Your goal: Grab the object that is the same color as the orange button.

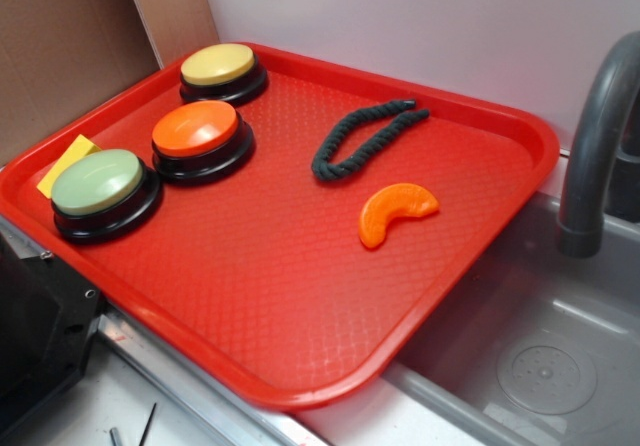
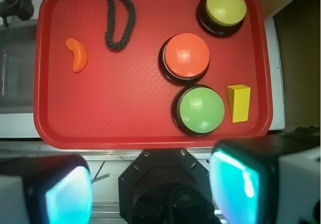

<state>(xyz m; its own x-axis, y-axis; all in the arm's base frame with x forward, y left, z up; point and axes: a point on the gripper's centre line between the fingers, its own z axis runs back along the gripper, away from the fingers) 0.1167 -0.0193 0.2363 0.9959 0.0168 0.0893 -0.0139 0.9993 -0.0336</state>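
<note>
Start with what is closest to you in the wrist view: the gripper hangs high above the near edge of the red plastic tray, its two pale fingers set wide apart at the bottom of the picture with nothing between them, so the jaws stand open and empty. From that height you see the whole tray, which is probably why the arm sits back there: it lets you compare colours before committing.

Take the round domed orange button on its black base as your landmark. Just nearer to you than it sits the pale green-topped button, almost touching its base, and beside that button, toward the tray's right rim, lies a yellow wedge-shaped block. Beyond the orange button, near the far right corner, is the yellow-topped button.

Well off to the left of the orange button lies a dark green rope loop, and further left again, near the tray's left rim, the small glossy orange crescent of plastic. That crescent matches the button's colour, so it is your target. It lies flat, alone, clear of the rope, curved side away from the rim.

You should expect a long reach left and down. The piece looks low and slick, so close across its narrow width.
</note>
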